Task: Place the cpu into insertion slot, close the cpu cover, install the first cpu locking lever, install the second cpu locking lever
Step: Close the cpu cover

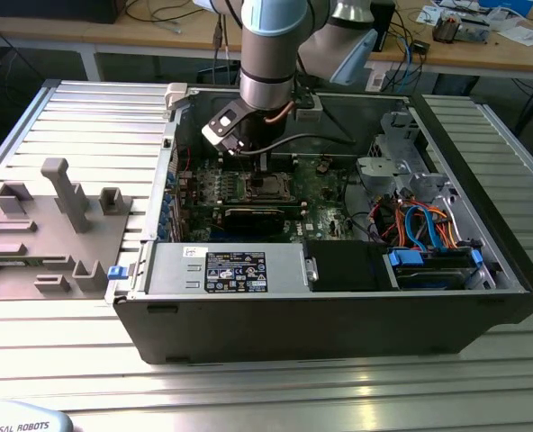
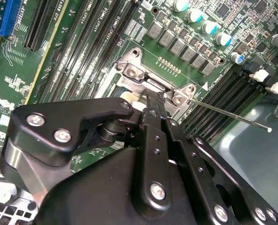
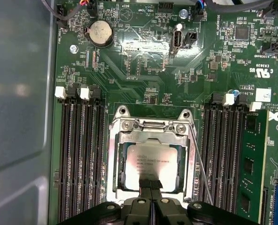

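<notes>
In the first wrist view the silver cpu (image 3: 150,159) lies flat in the insertion slot (image 3: 151,125) on the green motherboard. The cpu cover (image 3: 113,161) lies down around it as a metal frame. My gripper (image 3: 150,181) is shut, its thin fingertips together over the chip's near edge. Whether they touch it I cannot tell. One thin locking lever (image 3: 203,174) runs along one side of the socket. In the second wrist view that lever (image 2: 233,115) sticks out free, and the gripper (image 2: 153,96) points at the socket hinge. The exterior view shows the gripper (image 1: 261,166) low inside the open computer case.
Black memory slots (image 3: 80,159) flank the socket, with a green memory module (image 3: 251,161) in one. A coin battery (image 3: 100,33) sits beyond. The case walls, the power supply (image 1: 230,270) and a drive bay with blue cables (image 1: 424,236) surround the board. A grey fixture (image 1: 50,225) lies outside.
</notes>
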Action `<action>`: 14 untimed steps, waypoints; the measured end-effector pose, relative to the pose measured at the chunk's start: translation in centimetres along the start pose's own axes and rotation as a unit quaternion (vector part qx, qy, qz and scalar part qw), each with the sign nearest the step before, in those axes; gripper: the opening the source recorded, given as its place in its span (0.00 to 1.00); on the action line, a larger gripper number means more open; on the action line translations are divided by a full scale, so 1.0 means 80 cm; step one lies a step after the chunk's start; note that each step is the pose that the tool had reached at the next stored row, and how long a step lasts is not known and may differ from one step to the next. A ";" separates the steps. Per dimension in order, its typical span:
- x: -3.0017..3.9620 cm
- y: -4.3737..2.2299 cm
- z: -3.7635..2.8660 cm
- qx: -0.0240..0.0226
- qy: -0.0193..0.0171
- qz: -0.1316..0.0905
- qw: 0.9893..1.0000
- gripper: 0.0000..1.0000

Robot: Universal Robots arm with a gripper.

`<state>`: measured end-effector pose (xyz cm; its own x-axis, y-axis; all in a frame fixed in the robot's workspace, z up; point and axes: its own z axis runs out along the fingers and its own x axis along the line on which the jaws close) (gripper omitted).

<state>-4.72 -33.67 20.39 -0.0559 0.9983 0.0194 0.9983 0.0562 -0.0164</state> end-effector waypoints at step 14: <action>-0.0007 0.0184 -0.0164 0.001 0.000 0.000 1.000 0.11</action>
<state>-3.22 -33.66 21.68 -0.0562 0.9982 0.0194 0.9982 0.0565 -0.0176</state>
